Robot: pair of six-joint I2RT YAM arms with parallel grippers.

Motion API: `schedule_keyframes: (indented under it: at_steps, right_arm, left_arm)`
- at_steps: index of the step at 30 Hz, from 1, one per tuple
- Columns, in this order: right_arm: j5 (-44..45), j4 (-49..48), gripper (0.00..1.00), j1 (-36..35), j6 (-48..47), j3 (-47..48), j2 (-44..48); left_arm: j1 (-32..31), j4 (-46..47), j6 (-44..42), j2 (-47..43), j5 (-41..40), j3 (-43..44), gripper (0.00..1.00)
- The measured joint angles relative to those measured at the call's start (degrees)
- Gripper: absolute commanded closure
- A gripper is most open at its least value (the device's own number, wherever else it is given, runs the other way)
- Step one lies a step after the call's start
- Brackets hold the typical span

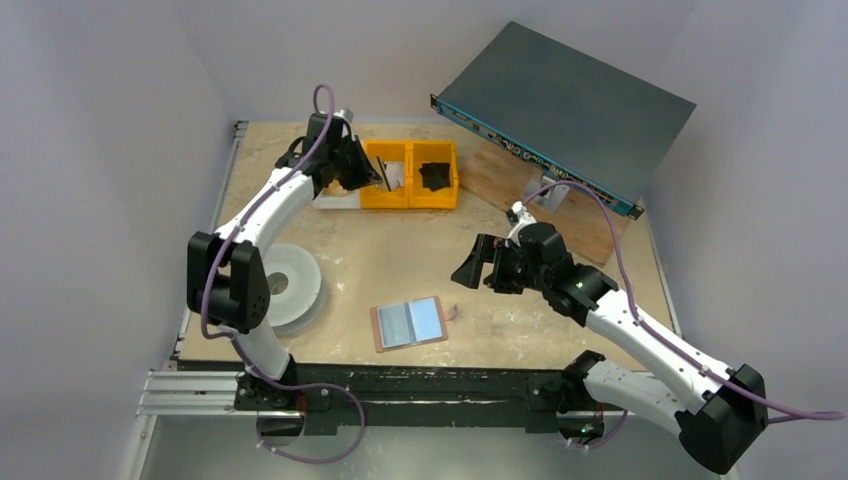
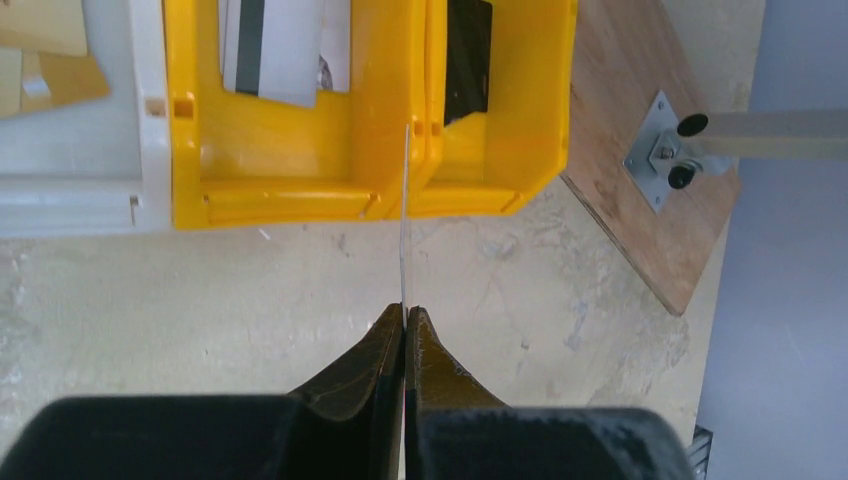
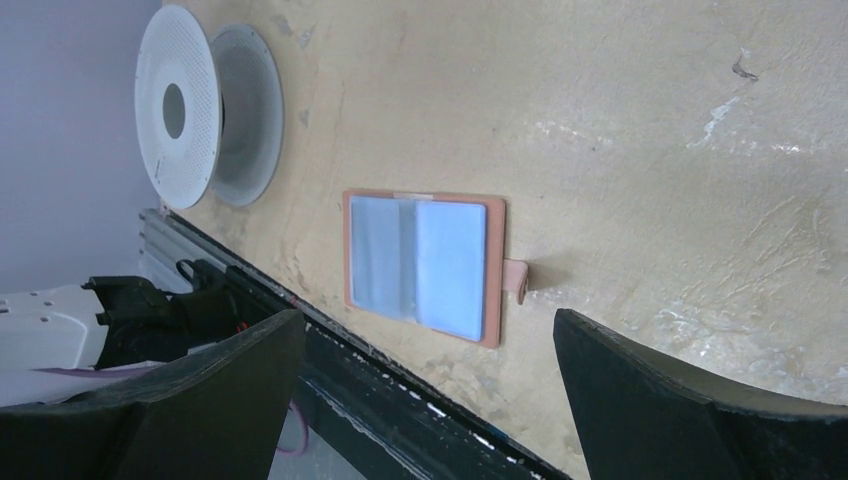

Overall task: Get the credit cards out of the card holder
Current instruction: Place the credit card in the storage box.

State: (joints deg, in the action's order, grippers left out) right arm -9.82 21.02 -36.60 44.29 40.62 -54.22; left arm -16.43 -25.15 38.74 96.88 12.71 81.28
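The small pinkish-tan leather bifold card holder [image 1: 409,323] lies open and flat on the beige, scuffed table [image 1: 400,250], pale blue shiny inner faces up, its little snap tab [image 3: 516,280] sticking out from one side. Whether any cards remain in it cannot be told. The right gripper [image 3: 428,315] hangs above the card holder and a little to its right, apart from it, fingers spread wide with nothing between them. Well beyond the card holder and slightly to its left, the left gripper [image 2: 405,318] is pinched tight on a thin flat card [image 2: 404,230] seen edge-on, its free end over the shared wall of two yellow plastic bins [image 2: 300,190]. A pale card with a dark stripe [image 2: 285,50] lies in one bin and a black flat piece [image 2: 468,60] in the other. Left of the card holder rests a white round spool [image 3: 205,105].
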Motion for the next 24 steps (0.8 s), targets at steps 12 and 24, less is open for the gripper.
schedule_keyframes:
  at_steps: [12, 24]
  right_arm:
    - [0.1, 1.8, 0.04, 0.0, -2.1, 0.0, 0.3]
    - [0.0, 1.4, 0.04, 0.0, -2.8, -0.1, -1.0]
  left_arm:
    - [6.3, -5.5, -5.4, 7.5, -4.2, 10.0, 1.00]
    - [9.1, -17.4, -11.8, 15.8, -21.5, 23.5, 0.99]
